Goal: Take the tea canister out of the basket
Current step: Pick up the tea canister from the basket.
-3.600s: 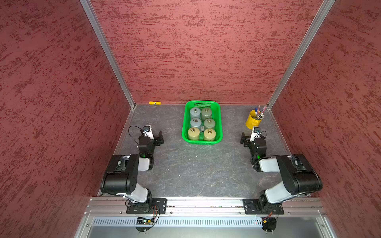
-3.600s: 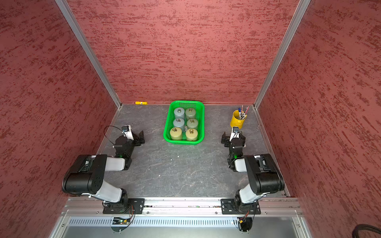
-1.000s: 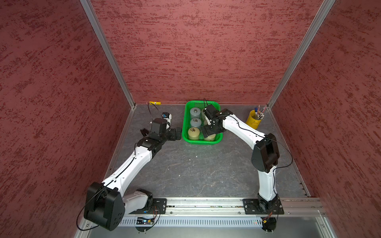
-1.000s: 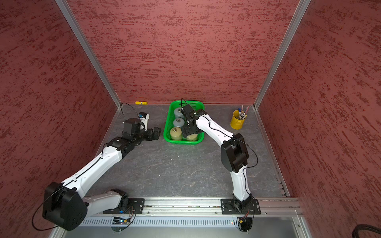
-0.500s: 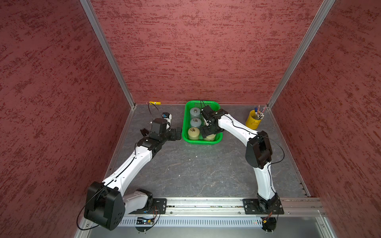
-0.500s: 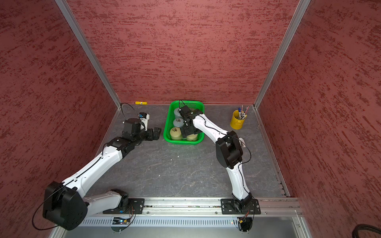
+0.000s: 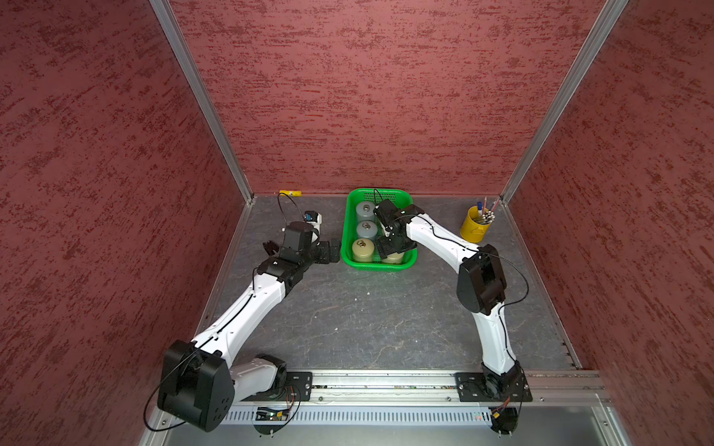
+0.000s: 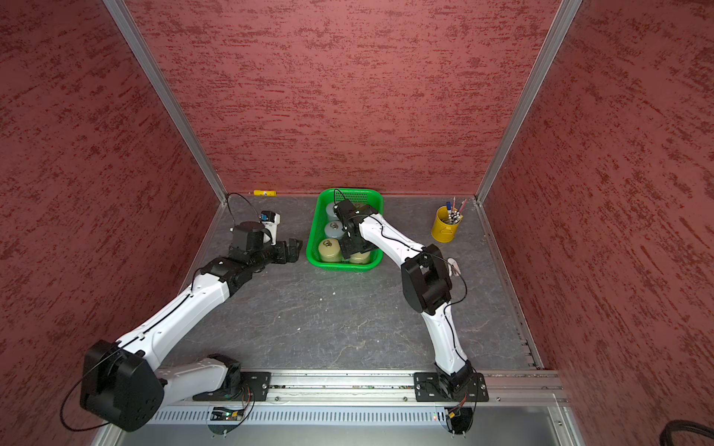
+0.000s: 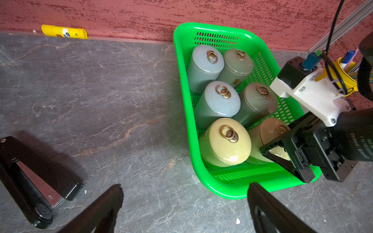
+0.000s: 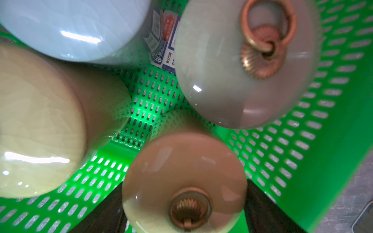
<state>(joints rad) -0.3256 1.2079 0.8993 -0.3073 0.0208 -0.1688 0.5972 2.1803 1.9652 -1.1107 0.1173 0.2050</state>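
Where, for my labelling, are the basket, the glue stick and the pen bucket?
basket (image 9: 226, 191): left wrist view, outer rim of a short end.
glue stick (image 9: 64, 31): left wrist view, its middle label.
pen bucket (image 7: 473, 228): a top view, yellow side wall.

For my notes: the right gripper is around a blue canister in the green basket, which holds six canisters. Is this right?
No: the right gripper is around a beige canister, not a blue one, as the right wrist view shows. The basket does hold six canisters.
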